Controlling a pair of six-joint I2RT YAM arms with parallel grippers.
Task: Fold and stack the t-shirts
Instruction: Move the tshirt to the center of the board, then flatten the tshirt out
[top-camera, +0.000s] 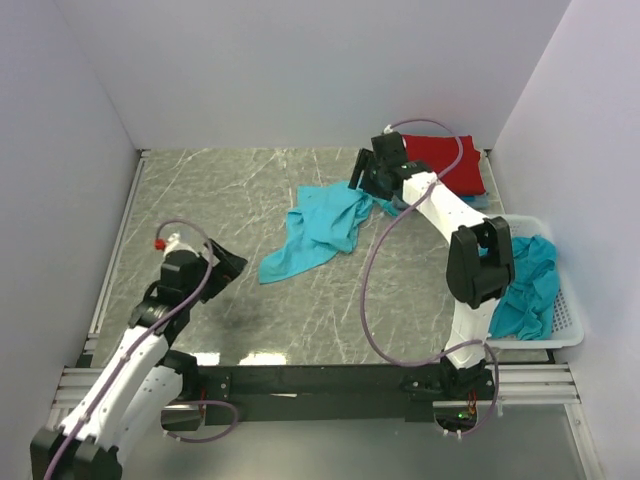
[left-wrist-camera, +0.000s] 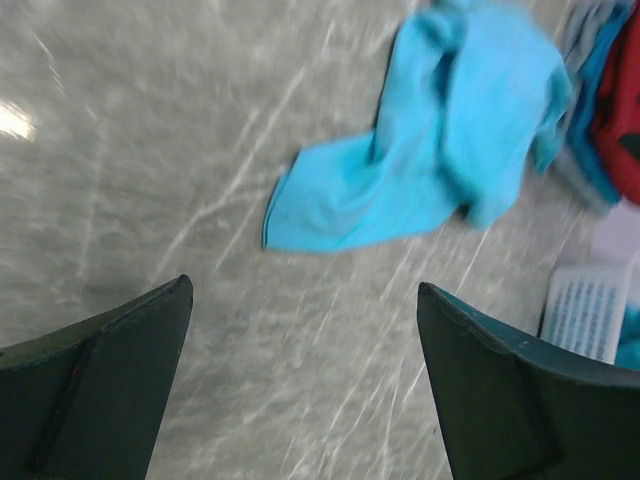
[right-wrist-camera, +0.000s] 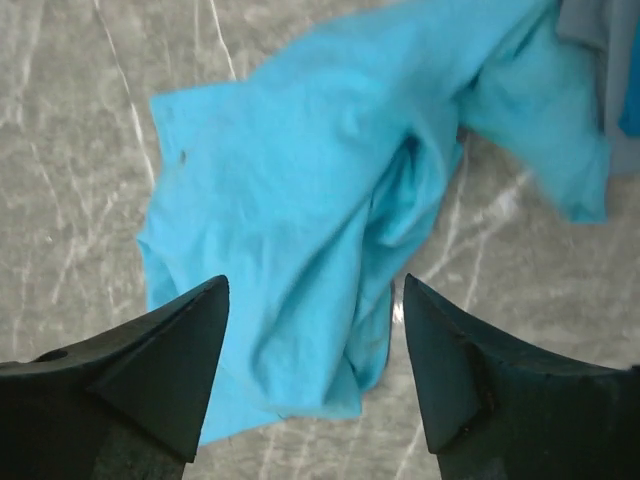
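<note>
Left of the white lattice basket, in the overhead view, a crumpled teal t-shirt was seen spread loosely on the marbled table, well apart from the basket. More teal t-shirts were heaped inside the basket, and a folded red t-shirt was laid just behind it. The right gripper was held behind and left of the basket, over the back edge of the crumpled shirt. The left gripper was kept far to the basket's left, over bare table.

From the left wrist, the picture was blurred. The left gripper was shown with its jaws spread wide and nothing between them but table. The crumpled teal t-shirt was seen beyond them, up and left of the basket, and the red t-shirt was glimpsed above the basket at the frame's edge.

From the right wrist, the right gripper was shown with its jaws apart and clamped on nothing. The crumpled teal t-shirt was seen lying in folds on the table beneath and beyond them. The basket was not caught in this view.
</note>
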